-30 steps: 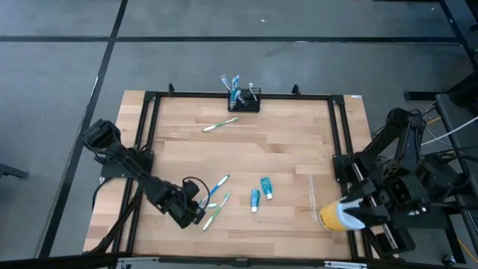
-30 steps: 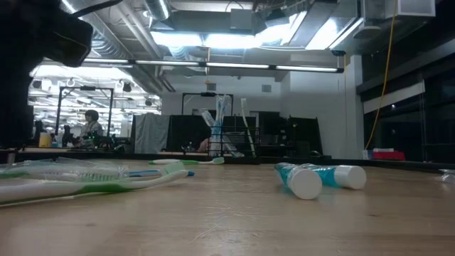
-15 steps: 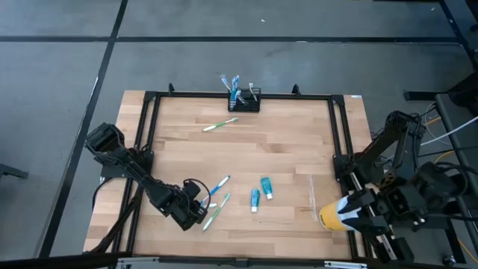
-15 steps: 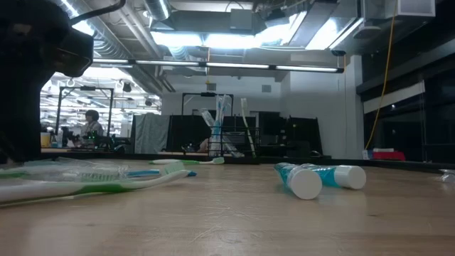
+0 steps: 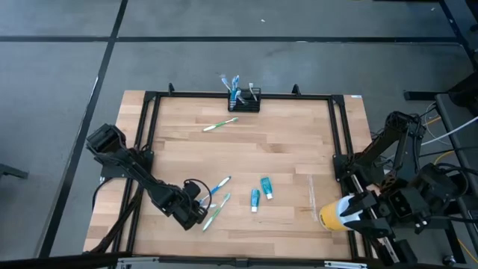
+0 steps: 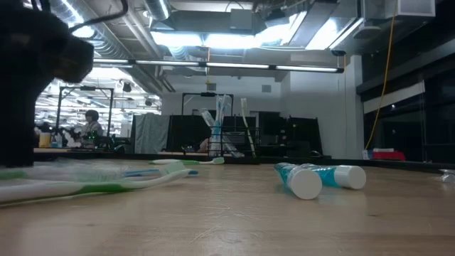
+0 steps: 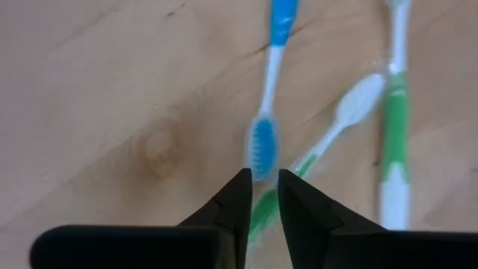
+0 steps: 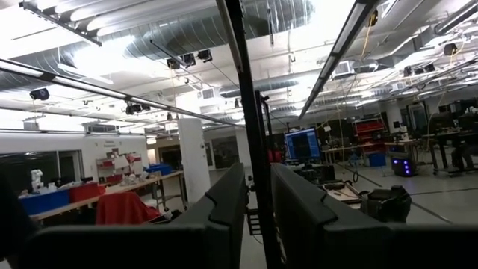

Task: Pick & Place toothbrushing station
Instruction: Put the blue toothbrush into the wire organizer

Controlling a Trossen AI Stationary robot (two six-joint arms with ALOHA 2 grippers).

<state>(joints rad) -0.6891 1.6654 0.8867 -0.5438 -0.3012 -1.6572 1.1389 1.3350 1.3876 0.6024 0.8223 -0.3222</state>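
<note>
— So, is any writing or brand showing on anything?

— None that I am managing to read; the two teal tubes (image 5: 261,193) are lying mid-surface with white caps, and any print on them is too small to make out.

— What is lying around your claws?

— My left claw (image 5: 200,211) is hovering low over the near left part of the wooden surface (image 5: 284,142), with its fingers (image 7: 237,200) standing only narrowly apart and holding nothing. A blue toothbrush (image 7: 267,112) is lying just ahead of the tips, its bristle head almost between them, and two green toothbrushes (image 7: 392,127) are lying just beside it. Another green toothbrush (image 5: 220,125) is lying alone toward the far edge. My right claw (image 5: 357,213) is waiting off the right rail of the black frame (image 5: 149,112), and it is holding nothing.

— And the toothbrushing station?

— The toothbrushing station (image 5: 244,99) is sitting at the middle of the far edge, against the frame, with several brushes standing upright in it. It is well apart from both claws, and the lone green toothbrush is lying between it and my left claw.
</note>
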